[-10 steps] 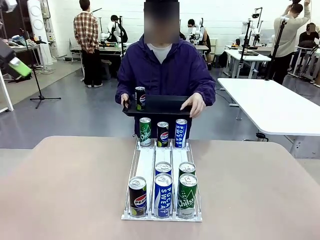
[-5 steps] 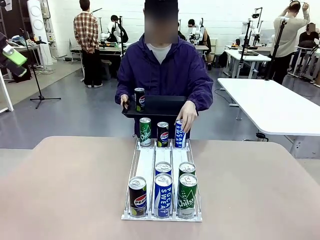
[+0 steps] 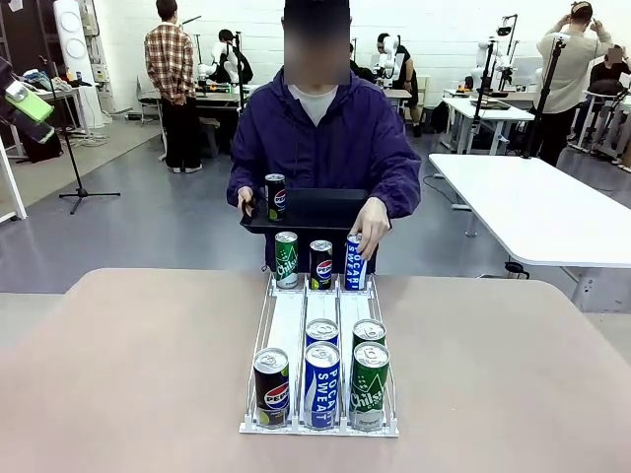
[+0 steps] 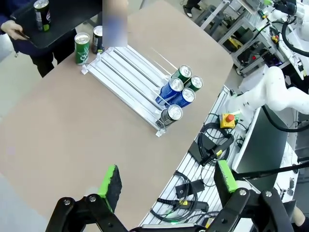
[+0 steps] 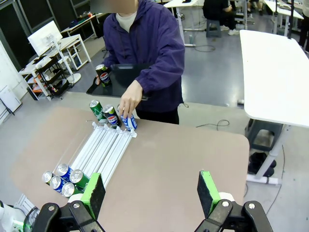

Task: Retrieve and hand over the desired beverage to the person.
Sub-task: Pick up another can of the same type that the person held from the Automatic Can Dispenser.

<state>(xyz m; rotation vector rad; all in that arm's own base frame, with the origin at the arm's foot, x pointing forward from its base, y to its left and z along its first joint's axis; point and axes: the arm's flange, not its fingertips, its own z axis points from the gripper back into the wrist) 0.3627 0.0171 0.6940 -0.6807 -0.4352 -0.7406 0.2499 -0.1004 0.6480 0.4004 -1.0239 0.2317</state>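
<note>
- Left gripper [image 4: 168,179]: hangs high over the table [image 4: 63,130], spread wide, empty.
- Right gripper [image 5: 150,191]: hangs likewise wide and empty.
- The person [image 3: 325,148]: stands at the far edge, fingers on the blue can [image 3: 356,264] at the far end of the rack [image 3: 287,325], holds a black tray [image 3: 320,209] bearing a Pepsi can [image 3: 276,195].

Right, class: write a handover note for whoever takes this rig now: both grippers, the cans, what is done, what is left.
Left gripper: jaws open, empty, high above the table.
Right gripper: likewise.
Person holds a tray carrying one Pepsi can; their other hand on the far Pocari can.
Rack: five cans at near end.
Done: nothing gripped.
Left: pick the wanted can, hand it over.
</note>
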